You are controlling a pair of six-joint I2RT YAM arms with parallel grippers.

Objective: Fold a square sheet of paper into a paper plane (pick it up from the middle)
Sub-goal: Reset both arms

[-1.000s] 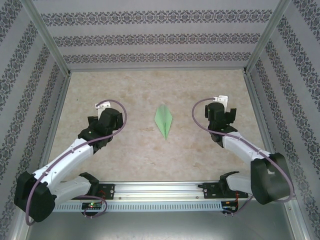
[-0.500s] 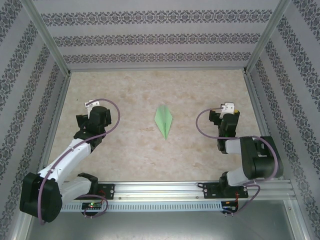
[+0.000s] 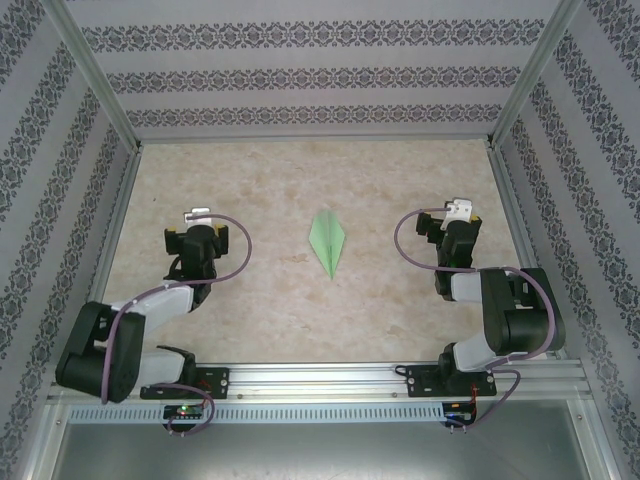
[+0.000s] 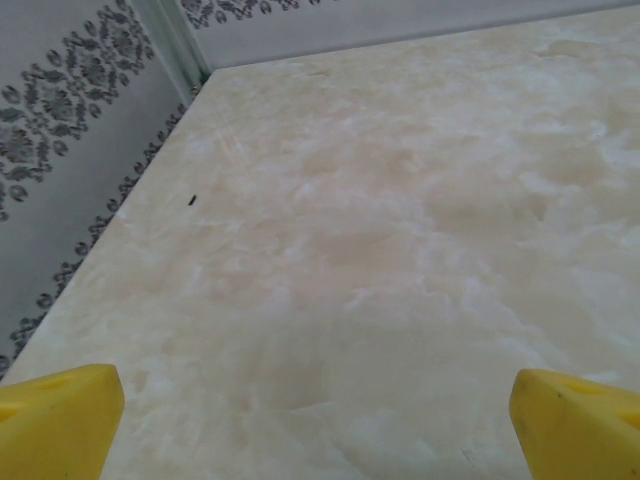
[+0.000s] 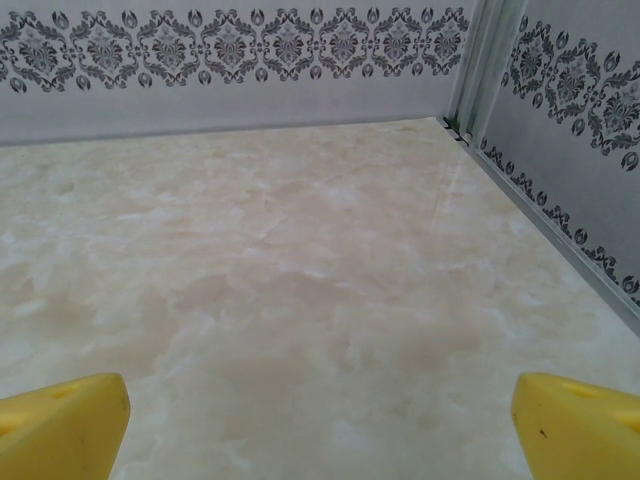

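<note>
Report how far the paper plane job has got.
Done: the paper plane lies folded on the table, a pointed dart with a centre crease. In hand: nothing; the left gripper and right gripper are open and empty, one on each side of it, apart. Left: seemingly nothing to fold.

A pale marbled beige counter (image 3: 250,200) fills the middle of the frame, boxed in at the back and both sides by white walls (image 3: 300,75) with grey floral bands, metal posts (image 3: 95,75) in the upper corners, a slotted metal rail (image 3: 320,378) along the bottom, and a tiny dark speck (image 4: 192,200) near the counter's left edge.
</note>
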